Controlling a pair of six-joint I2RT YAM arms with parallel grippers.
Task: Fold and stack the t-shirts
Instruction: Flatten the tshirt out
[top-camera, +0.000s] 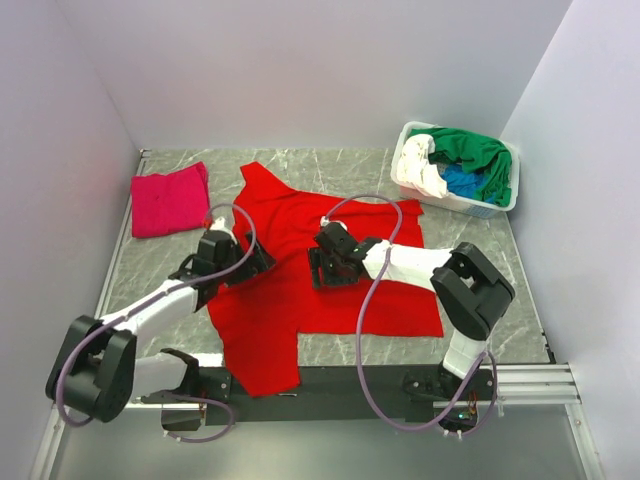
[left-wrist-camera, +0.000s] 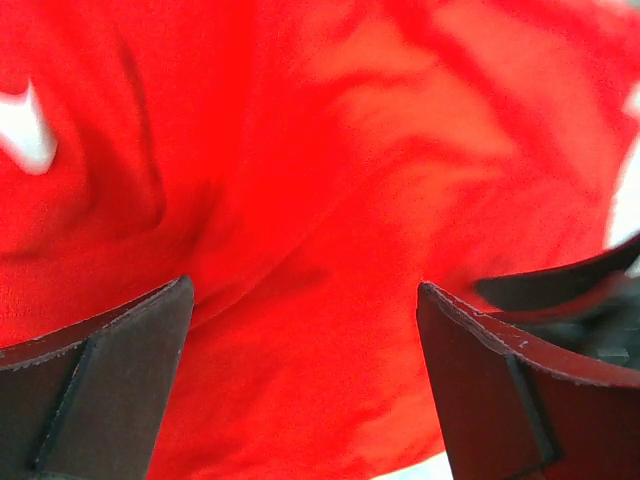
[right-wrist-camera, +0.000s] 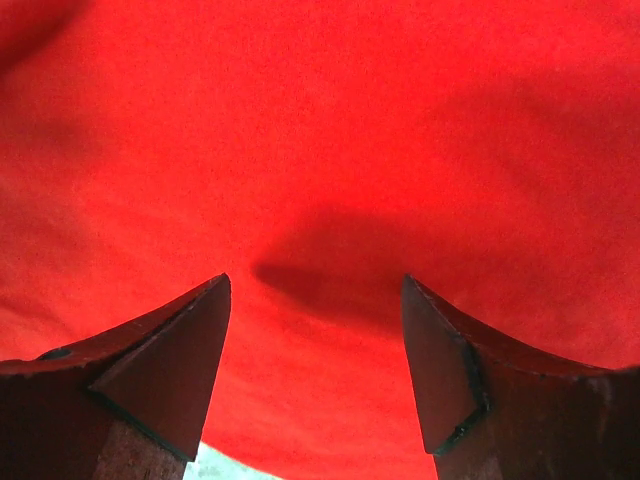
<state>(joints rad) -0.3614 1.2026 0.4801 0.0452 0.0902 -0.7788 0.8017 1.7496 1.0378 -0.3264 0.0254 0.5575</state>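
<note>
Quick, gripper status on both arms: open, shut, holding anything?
Left gripper: open, poised over the red t-shirt, gripping nothing.
Right gripper: open over the same shirt, gripping nothing.

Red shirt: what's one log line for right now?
red t-shirt: spread out | left end effector: open above it | right end effector: open above it | pink t-shirt: folded

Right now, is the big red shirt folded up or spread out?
Spread out: the red shirt lies open and flat across the table.
</note>
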